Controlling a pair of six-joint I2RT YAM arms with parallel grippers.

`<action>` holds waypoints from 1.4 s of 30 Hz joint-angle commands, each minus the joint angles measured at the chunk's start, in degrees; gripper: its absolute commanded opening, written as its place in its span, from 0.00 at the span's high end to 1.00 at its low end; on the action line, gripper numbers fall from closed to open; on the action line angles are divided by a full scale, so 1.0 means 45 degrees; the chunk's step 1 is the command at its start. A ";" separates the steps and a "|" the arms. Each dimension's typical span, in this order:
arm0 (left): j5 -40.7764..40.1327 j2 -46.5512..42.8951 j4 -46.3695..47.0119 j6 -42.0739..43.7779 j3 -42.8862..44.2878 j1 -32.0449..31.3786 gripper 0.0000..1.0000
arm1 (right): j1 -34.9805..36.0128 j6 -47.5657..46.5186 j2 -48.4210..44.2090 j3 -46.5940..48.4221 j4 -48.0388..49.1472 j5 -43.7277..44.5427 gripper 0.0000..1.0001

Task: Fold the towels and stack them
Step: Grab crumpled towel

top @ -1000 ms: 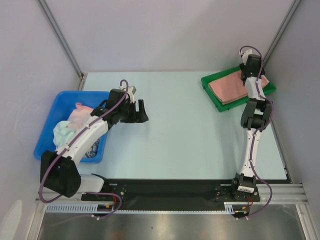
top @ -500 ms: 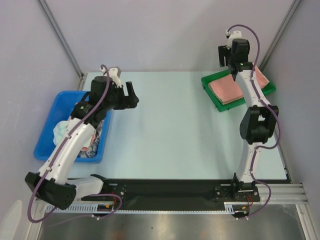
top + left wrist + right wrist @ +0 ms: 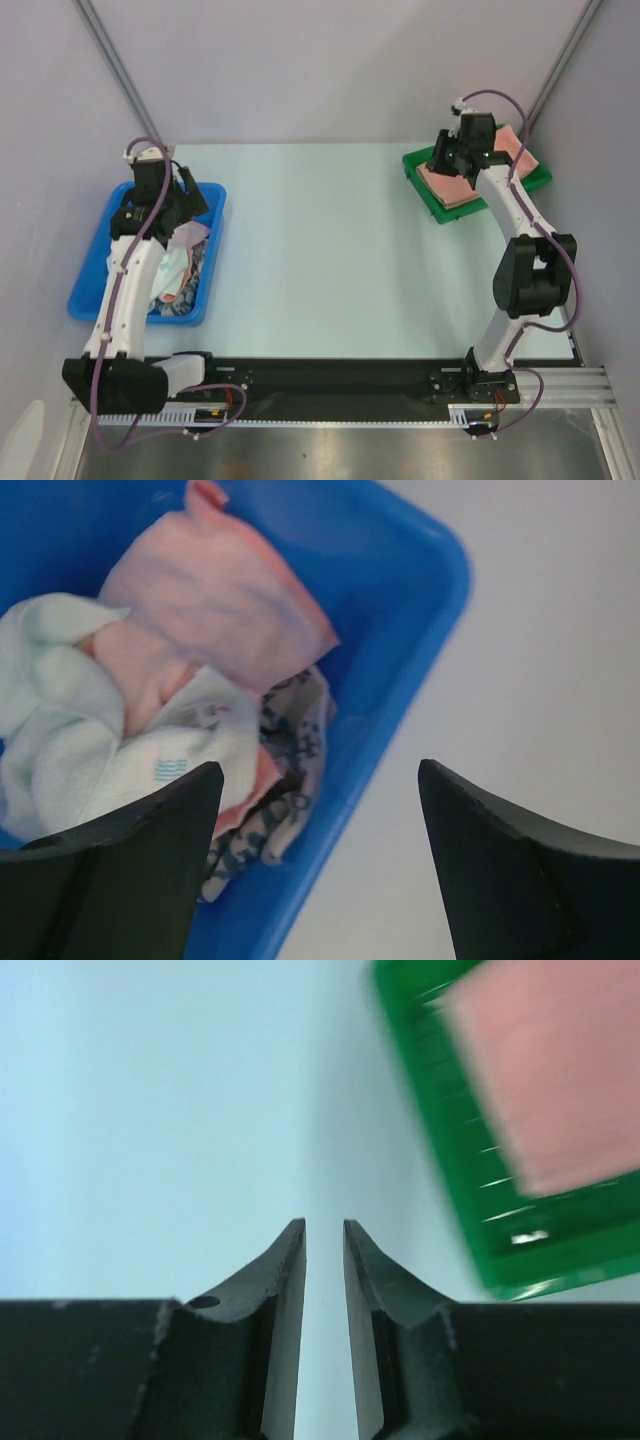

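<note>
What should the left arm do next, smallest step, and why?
Probably lower the left gripper into the blue plastic bin and close on the pale mint-white cloth topping the pile. Its jaws are wide open and empty above the bin, that cloth lies partly over the salmon-pink one, and a folded pink towel already sits on the green tray.

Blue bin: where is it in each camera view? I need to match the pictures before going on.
Top external: the blue bin sits at the left edge of the table, with loose towels inside.
Left wrist: the blue bin fills the upper left, with the towels heaped in it.
Right wrist: not in it; only the green tray shows.
Shared landmark: the pale table, seen in all three views.
</note>
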 commanded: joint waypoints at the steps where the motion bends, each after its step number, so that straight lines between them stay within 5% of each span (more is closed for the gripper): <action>1: -0.0154 0.1085 0.0222 -0.0334 -0.0384 0.2003 0.16 | 0.1654 0.2123 -0.2825 -0.2137 0.1654 -0.2118 0.73; 6: 0.0591 0.2587 0.0809 -0.0412 -0.1341 0.3277 0.25 | 0.3899 0.1909 -0.3825 -0.3240 0.2186 -0.2278 0.71; 18: -0.0349 0.2553 0.1433 -0.1213 -0.3411 0.3745 0.41 | 0.4255 0.1655 -0.2732 -0.3455 0.2302 -0.3644 0.72; 23: 0.0377 0.2533 0.1825 -0.1369 -0.3920 0.4254 0.65 | 0.4294 0.1888 -0.2575 -0.4216 0.3004 -0.4093 0.72; 34: -0.0601 0.1110 0.0556 -0.0863 -0.1871 0.4235 1.00 | 0.4294 0.1674 -0.2126 -0.4236 0.2927 -0.4464 0.70; 39: 0.0760 0.0347 0.0143 -0.0686 0.0511 0.3962 1.00 | 0.4294 0.1772 -0.2086 -0.3944 0.2674 -0.4484 0.69; 42: 0.2149 0.0111 0.0572 -0.0744 0.2403 0.2540 1.00 | 0.4294 0.1811 -0.2320 -0.3515 0.2419 -0.4581 0.69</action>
